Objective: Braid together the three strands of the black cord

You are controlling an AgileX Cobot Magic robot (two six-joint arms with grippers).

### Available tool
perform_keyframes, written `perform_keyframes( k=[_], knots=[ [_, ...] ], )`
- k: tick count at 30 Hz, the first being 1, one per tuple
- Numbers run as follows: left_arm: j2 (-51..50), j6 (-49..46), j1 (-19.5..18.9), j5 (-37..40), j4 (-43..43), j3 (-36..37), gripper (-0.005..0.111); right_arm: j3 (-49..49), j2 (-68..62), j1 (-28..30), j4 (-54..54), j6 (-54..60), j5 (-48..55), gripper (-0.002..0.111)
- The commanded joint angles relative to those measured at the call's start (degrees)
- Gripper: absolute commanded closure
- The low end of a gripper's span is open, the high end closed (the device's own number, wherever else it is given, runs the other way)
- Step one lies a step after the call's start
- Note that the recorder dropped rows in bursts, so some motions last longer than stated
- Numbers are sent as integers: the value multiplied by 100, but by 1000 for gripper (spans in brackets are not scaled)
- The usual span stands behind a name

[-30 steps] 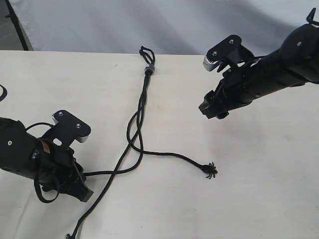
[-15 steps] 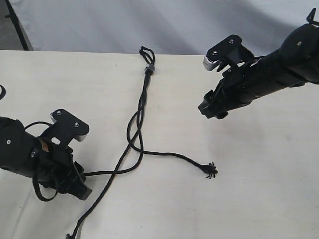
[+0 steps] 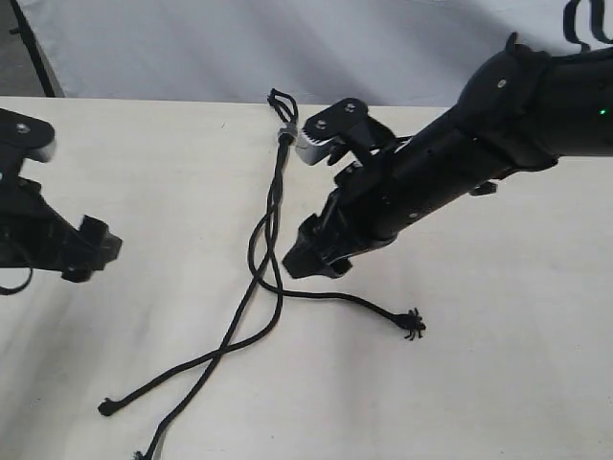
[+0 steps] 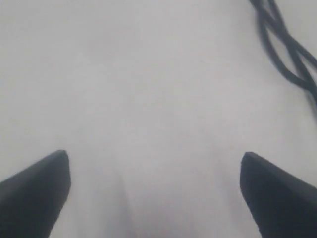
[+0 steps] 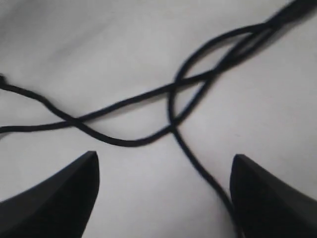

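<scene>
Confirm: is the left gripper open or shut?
Open. The left gripper shows fingers wide apart, only table between them.

Table (image 3: 498, 374), holding:
- Cord (image 3: 277, 177): mid-table, running far to near. Loop (image 3: 281, 100) at the far edge, band (image 3: 285, 132) just near of it.
- Strands (image 3: 251, 254): one runs right, the other two near-left.
- Left gripper (image 3: 91, 251): far left, well apart from the cord.
- Right gripper (image 3: 313, 261): centre, above the strands' crossing.

The right gripper (image 3: 311, 259) hangs over the three strands (image 3: 275, 192); the table (image 3: 517, 383) elsewhere lies open.
</scene>
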State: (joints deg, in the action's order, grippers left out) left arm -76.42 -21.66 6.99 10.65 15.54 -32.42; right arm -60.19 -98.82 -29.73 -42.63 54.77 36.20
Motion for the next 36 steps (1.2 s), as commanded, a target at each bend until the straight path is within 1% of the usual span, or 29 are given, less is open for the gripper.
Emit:
perform_keyframes(
  k=[1,4,7,9,11,13,14,16,21,22,24,28,31,36],
  knots=[
    [96,156,-724,35,190,-11,20,-43,-5,-767,-351,-301,124,39],
    [96,156,-917,49,305,0,20,-43,-169,-1399,-351,-596,-91,39],
    [96,156,-915,139,305,0,20,-43,-391,-2017,-311,-1063,-612,39],
    [96,156,-915,222,305,0,20,-85,-579,-2296,-311,-1401,-896,39],
    [96,156,-915,258,305,0,20,-230,-784,-2492,-311,-1816,-947,39],
    [96,156,-915,292,305,0,20,-469,-1032,-2620,-155,-2272,-916,39],
    [96,156,-915,301,305,0,20,-580,-1135,-2678,99,-2475,-903,39],
    [96,156,-915,301,305,0,20,-878,-1391,-2774,884,-3295,-783,39],
    [96,156,-915,301,305,0,20,-1562,-1834,-2991,3282,-5711,320,39],
    [96,156,-915,301,305,0,20,-1652,-1878,-3041,3610,-6167,459,39],
    [96,156,-915,301,305,0,20,-1861,-1954,-3175,4130,-6738,707,39],
    [96,156,-915,301,305,0,20,-2162,-2050,-3320,4117,-6922,766,39],
    [96,156,-915,301,305,0,20,-2312,-2136,-3320,4117,-7217,779,39],
    [96,156,-915,317,305,0,20,-2418,-2420,-3308,4117,-7299,1047,39]
  ],
)
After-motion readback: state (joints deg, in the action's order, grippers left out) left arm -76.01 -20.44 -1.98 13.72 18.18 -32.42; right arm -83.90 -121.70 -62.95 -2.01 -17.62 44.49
